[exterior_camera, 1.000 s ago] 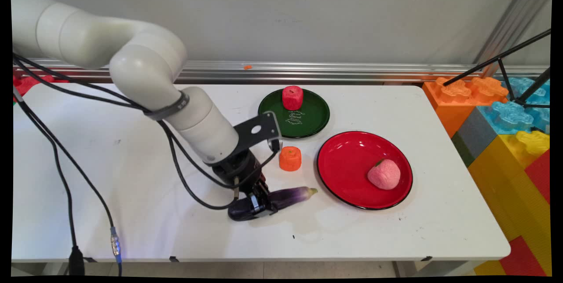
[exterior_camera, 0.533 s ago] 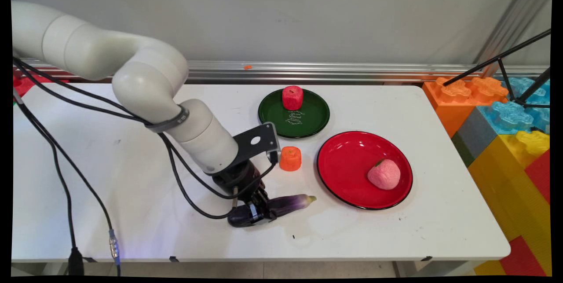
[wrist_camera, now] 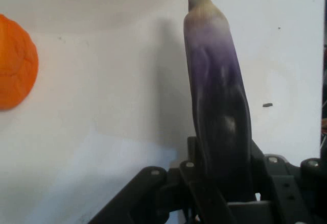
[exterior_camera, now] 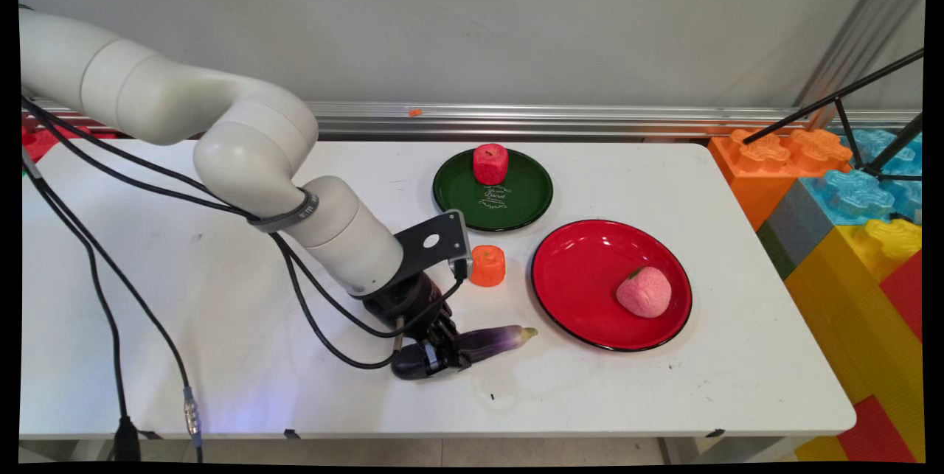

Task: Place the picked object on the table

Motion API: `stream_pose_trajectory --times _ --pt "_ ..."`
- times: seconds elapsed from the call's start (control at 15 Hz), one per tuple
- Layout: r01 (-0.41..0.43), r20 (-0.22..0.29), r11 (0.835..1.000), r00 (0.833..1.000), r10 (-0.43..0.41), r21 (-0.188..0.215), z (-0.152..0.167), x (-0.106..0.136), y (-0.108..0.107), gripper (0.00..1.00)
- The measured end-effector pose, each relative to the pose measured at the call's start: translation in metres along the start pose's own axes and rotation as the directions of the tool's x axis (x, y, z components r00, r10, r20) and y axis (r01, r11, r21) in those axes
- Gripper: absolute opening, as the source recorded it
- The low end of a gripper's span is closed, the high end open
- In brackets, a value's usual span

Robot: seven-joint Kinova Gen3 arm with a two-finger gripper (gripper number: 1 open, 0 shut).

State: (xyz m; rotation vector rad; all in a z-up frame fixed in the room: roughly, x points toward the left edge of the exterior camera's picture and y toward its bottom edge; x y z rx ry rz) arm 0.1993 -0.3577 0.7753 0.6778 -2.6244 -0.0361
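Near the front edge of the white table (exterior_camera: 664, 400), a single purple eggplant (exterior_camera: 483, 341) lies on its side with its pale green-tipped end pointing toward the red plate (exterior_camera: 582, 297) and its dark, thick end inside the black gripper (exterior_camera: 435, 356). The gripper is clamped around that thick end: in the hand view the eggplant (wrist_camera: 219, 127) rises straight up from between the black linkage, gripped on both sides, with its narrow tip farthest from the hand. The arm reaches down to it from the upper left, black cables hanging beneath. One orange cylindrical toy piece (exterior_camera: 487, 265) stands on the table just behind the eggplant, between it and the green plate (exterior_camera: 523, 205); the hand view catches this orange piece (wrist_camera: 15, 63) at its left edge. There are two plates, one red and one green. The red plate sits just beyond the eggplant's tip and carries one pink peach-like fruit (exterior_camera: 644, 291) on its far-right part. The green plate, behind the orange piece, carries one red cylindrical piece (exterior_camera: 490, 163) near its back rim. Beyond the red plate, off the table's right end, stand large toy building blocks (exterior_camera: 848, 201) in orange, blue, yellow and red.
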Motion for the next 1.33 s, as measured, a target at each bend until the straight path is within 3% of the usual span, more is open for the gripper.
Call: stream_pose_trajectory --times 0.93,1.0,1.33 --pt "-0.032 -0.027 0.999 0.999 0.032 0.009 0.0078 -0.0053 -0.0055 0.00" --pt "-0.041 -0.028 0.999 0.999 0.041 0.008 0.0080 -0.0054 -0.0055 1.00" --pt "-0.070 -0.034 0.998 0.997 0.069 -0.002 0.0084 -0.0057 -0.0044 1.00"
